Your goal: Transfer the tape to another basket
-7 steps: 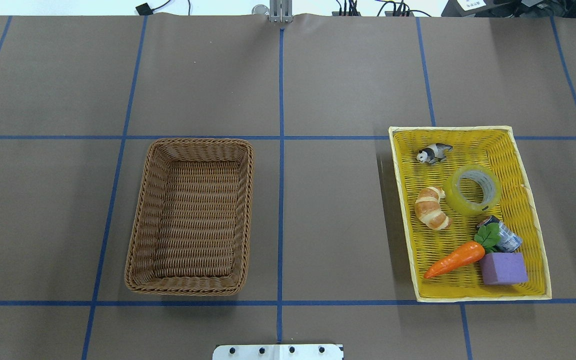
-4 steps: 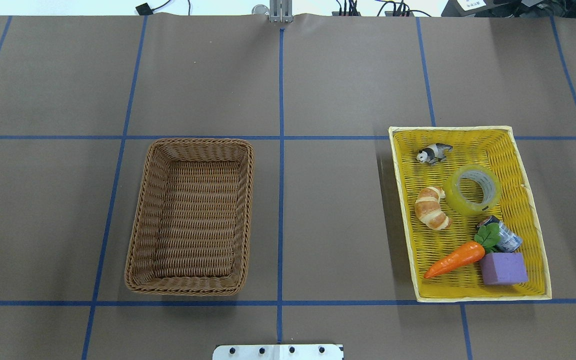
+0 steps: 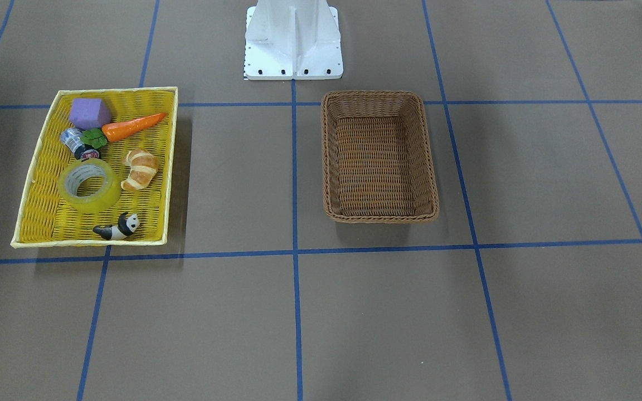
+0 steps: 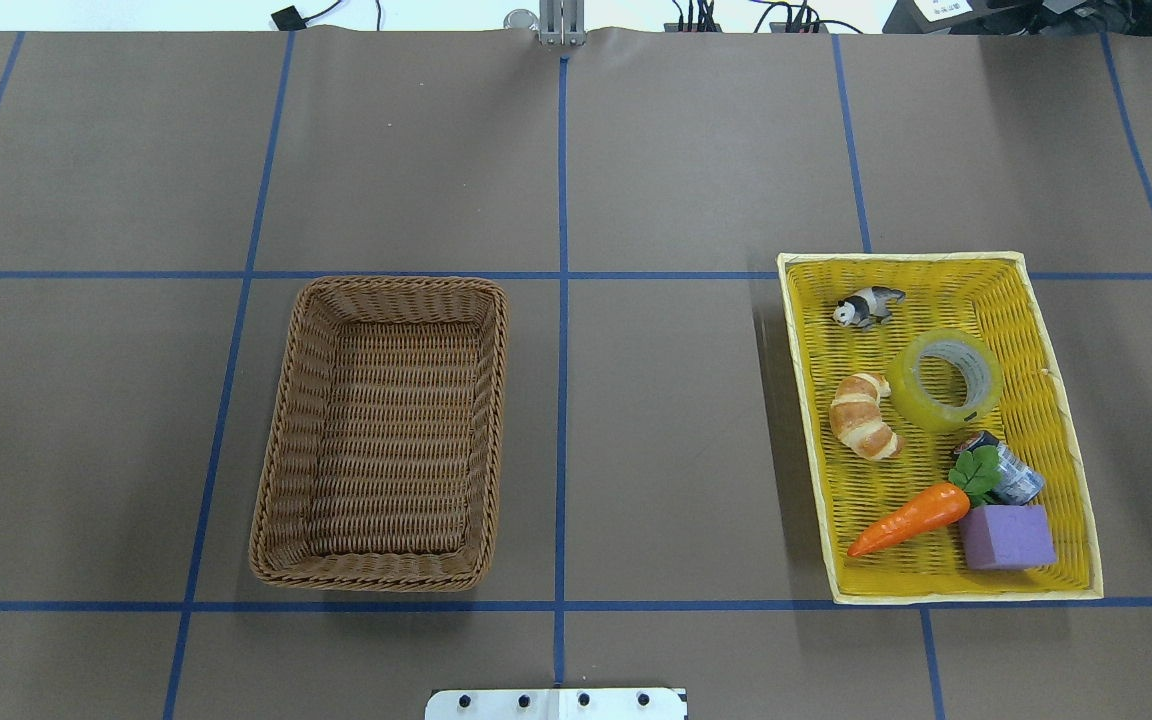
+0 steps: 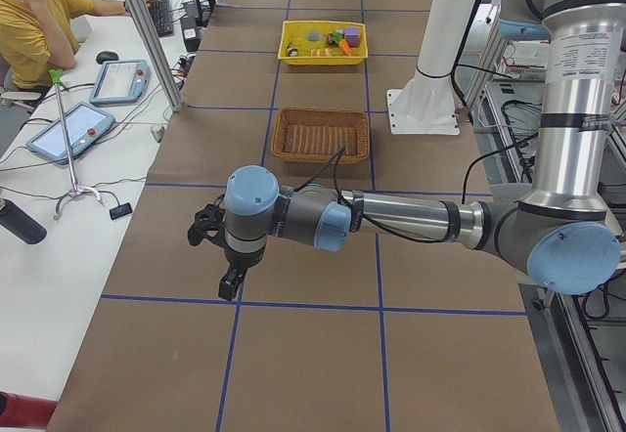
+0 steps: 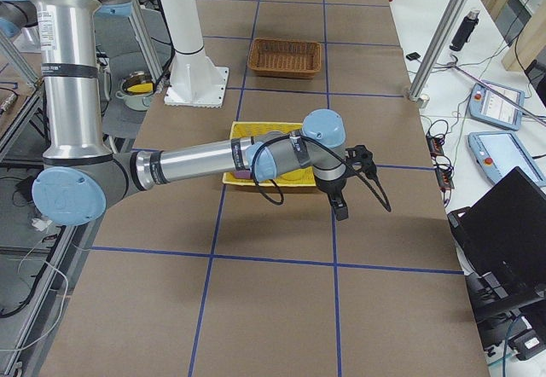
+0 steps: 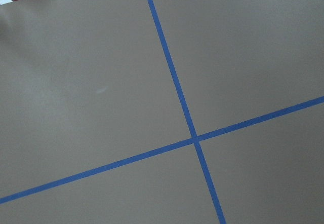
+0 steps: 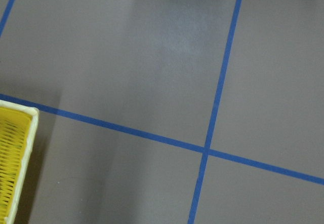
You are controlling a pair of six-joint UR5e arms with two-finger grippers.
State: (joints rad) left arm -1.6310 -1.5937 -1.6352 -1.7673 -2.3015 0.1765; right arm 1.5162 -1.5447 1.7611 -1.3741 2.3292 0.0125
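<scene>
The yellow translucent tape roll lies flat in the shallow yellow tray, between a croissant and the tray's right wall; it also shows in the front view. The brown wicker basket stands empty left of the centre line, and shows in the front view too. Neither gripper shows in the overhead or front view. The left gripper hangs over bare table far left of the basket. The right gripper hangs just outside the tray's right side. I cannot tell whether either is open or shut.
The tray also holds a toy panda, a croissant, a carrot, a purple block and a small silver can. The robot's white base stands behind the basket. A seated person is beside the table.
</scene>
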